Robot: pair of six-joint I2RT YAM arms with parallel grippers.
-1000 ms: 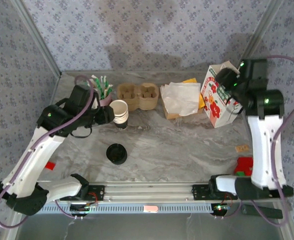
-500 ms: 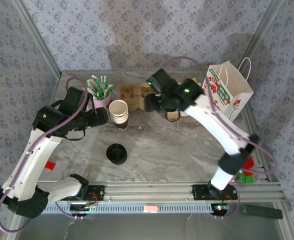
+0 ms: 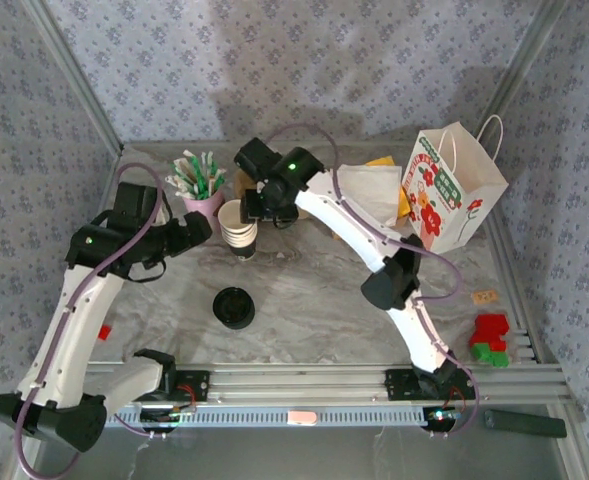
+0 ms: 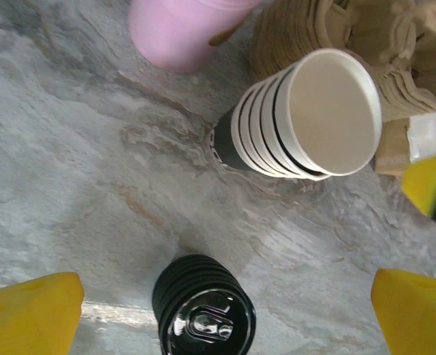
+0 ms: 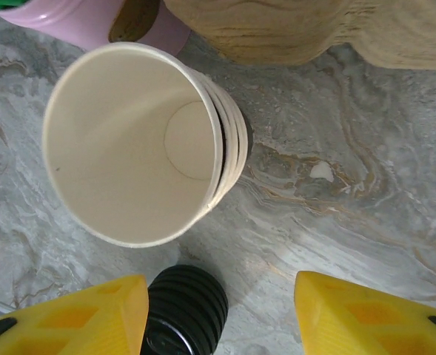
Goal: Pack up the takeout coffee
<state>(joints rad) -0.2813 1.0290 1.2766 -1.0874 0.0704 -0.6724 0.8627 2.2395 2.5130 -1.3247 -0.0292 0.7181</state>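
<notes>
A stack of black cup lids stands on the marble table [image 3: 324, 290], just nearer you than the cup stack [image 3: 239, 225]; its lid embossing is too blurred to read. Your left gripper [image 3: 196, 232] is spread wide and your right gripper [image 5: 221, 318] is parted, both empty.

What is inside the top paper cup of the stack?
Nothing: the top cup shows a bare white wall and round floor. The insides of the cups nested under it are covered; only their rims show.
</notes>
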